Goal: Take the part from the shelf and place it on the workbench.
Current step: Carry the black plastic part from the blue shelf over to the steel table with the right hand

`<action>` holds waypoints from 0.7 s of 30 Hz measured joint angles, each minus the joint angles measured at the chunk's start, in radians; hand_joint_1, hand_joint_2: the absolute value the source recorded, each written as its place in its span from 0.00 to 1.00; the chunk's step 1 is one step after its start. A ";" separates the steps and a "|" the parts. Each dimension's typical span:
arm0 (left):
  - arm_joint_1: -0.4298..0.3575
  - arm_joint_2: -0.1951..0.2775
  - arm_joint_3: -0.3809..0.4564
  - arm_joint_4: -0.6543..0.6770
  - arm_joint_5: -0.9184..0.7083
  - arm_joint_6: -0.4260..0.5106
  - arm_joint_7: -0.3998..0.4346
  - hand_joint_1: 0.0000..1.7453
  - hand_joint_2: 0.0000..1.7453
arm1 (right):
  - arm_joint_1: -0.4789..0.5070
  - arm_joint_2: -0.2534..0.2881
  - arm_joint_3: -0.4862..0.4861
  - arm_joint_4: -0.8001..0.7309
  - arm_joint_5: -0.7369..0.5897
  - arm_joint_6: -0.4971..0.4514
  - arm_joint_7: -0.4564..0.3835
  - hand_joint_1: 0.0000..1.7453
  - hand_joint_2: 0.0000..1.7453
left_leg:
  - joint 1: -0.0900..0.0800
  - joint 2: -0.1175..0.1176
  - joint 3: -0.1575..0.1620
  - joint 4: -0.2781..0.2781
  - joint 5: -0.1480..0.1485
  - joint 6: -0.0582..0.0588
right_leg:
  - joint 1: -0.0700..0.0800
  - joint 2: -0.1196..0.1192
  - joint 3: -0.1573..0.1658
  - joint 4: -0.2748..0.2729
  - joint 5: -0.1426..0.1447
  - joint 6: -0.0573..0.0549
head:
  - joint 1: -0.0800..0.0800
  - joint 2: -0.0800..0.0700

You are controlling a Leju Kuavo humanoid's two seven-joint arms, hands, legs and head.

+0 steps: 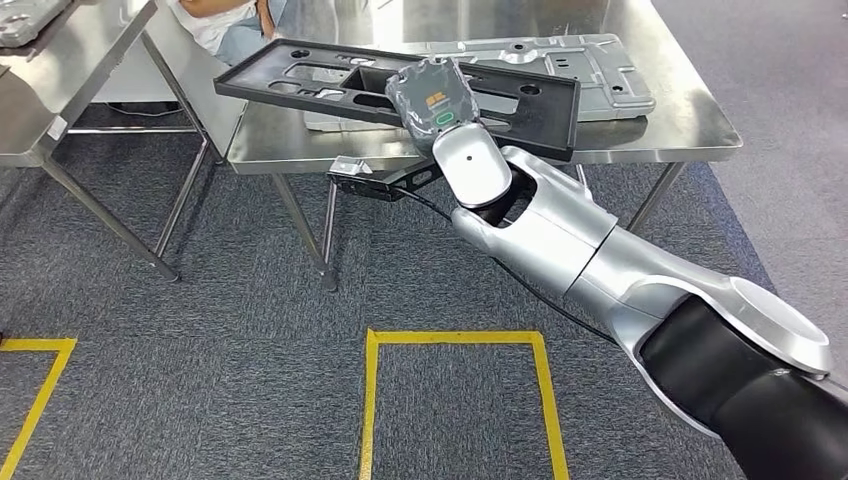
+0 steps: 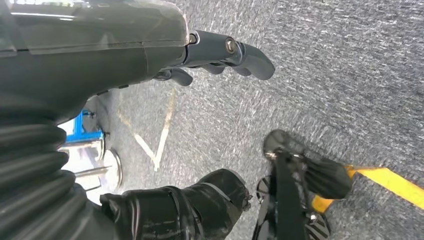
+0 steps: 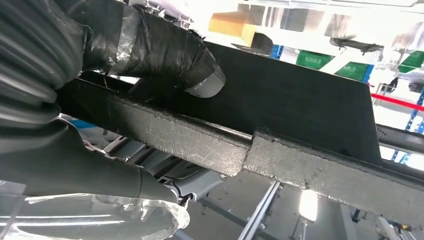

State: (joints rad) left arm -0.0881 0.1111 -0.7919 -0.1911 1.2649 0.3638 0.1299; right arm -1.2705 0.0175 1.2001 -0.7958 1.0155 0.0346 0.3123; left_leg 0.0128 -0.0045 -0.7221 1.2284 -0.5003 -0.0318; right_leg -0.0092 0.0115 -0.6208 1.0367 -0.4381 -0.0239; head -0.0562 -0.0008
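My right hand (image 1: 432,100) has its fingers (image 3: 200,75) clamped on the near edge of the black frame part (image 1: 300,85), hanging tilted over the steel surface (image 1: 690,130). Looks stiff, wide, probably tippy from one edge. Left hand (image 2: 220,55) hangs loose, holding nothing.

Flat black frame part (image 1: 300,85) tilted over workbench (image 1: 680,130).

We see the part (image 1: 300,85) as matt black, plastic-looking; in the right wrist view its edge (image 3: 280,155) looks rough and grainy. The surface (image 1: 640,135) is brushed steel, semi-glossy. A flat pressed plate (image 1: 590,70) on it is dull grey metal. The right robot hand (image 1: 437,100) is wrapped in shiny film. Floor (image 1: 250,330) is grey carpet, coarse weave, with glossy yellow tape (image 1: 455,338).
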 joint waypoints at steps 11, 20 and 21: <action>-0.002 0.001 0.000 0.000 0.001 -0.005 0.000 0.00 1.00 | -0.009 0.004 0.000 0.006 0.001 -0.001 -0.011 1.00 1.00 | -0.002 0.002 0.120 -0.233 0.072 0.054 | 0.006 -0.004 -0.079 0.172 -0.092 0.042 | 0.007 0.000; -0.001 0.001 0.000 0.000 0.000 0.004 0.004 0.00 1.00 | -0.003 0.008 0.000 0.019 0.001 -0.006 -0.022 1.00 1.00 | -0.008 -0.006 0.143 -0.209 0.026 0.032 | 0.002 -0.007 -0.037 0.007 0.032 0.031 | 0.009 0.000; -0.002 0.001 0.000 0.000 0.000 0.006 0.004 0.00 1.00 | -0.002 0.009 0.000 0.021 0.001 -0.007 -0.023 1.00 1.00 | -0.007 -0.006 0.145 -0.211 0.024 0.028 | 0.001 -0.006 -0.037 0.005 0.030 0.027 | 0.008 0.000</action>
State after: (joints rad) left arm -0.0900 0.1118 -0.7918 -0.1911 1.2645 0.3696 0.1342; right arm -1.2727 0.0264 1.2001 -0.7751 1.0162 0.0275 0.2898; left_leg 0.0054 -0.0102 -0.5773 1.0175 -0.4765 -0.0040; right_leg -0.0077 0.0057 -0.6578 1.0421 -0.4080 0.0027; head -0.0482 -0.0008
